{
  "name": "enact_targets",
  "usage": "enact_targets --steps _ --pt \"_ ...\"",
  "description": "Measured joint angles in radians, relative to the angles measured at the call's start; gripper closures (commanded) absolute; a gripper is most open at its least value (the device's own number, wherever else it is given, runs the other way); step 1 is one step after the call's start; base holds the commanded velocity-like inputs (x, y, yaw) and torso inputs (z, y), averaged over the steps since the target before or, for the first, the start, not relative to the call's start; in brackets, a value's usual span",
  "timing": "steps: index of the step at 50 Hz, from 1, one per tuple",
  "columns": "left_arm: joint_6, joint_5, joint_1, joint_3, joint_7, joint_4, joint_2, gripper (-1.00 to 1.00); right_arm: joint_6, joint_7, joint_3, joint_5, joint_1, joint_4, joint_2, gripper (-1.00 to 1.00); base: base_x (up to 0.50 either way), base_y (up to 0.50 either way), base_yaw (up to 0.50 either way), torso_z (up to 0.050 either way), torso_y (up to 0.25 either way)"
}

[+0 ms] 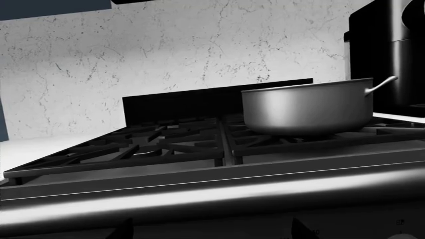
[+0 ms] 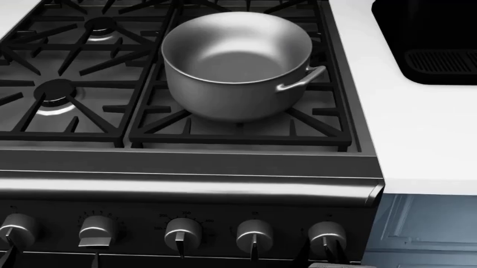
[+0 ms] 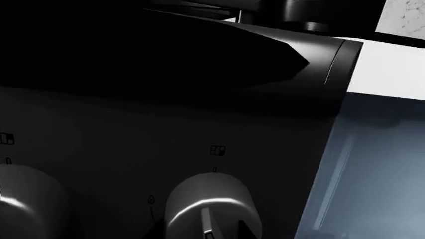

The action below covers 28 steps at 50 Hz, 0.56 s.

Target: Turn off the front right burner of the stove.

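Note:
The stove [image 2: 186,187] fills the head view, with a row of silvery knobs under its steel rail. The front right burner's grate [image 2: 316,127] carries a steel pot [image 2: 238,61] that hides the burner head; no flame shows. My right gripper [image 3: 202,230] is open just in front of the rightmost knob [image 3: 209,206], not holding it. In the head view it [image 2: 322,258] is at the bottom edge, at that knob [image 2: 327,234]. My left gripper [image 1: 212,230] is wide open and empty below the rail [image 1: 212,196], facing the pot [image 1: 305,107].
A black appliance [image 2: 432,39] stands on the white counter [image 2: 417,128] right of the stove. A blue cabinet front [image 2: 425,229] is beside the rightmost knob. The second knob from the left [image 2: 97,231] is turned differently from the others. Marble backsplash [image 1: 166,50] is behind the stove.

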Motion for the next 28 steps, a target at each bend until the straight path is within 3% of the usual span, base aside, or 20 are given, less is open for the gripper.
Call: enact_targets --steps 28 --pt "0.006 -0.010 0.002 0.014 -0.021 0.008 -0.017 -1.00 0.098 -0.310 0.171 0.362 -0.045 -0.128 -0.032 1.00 0.01 0.00 0.01 -0.001 0.000"
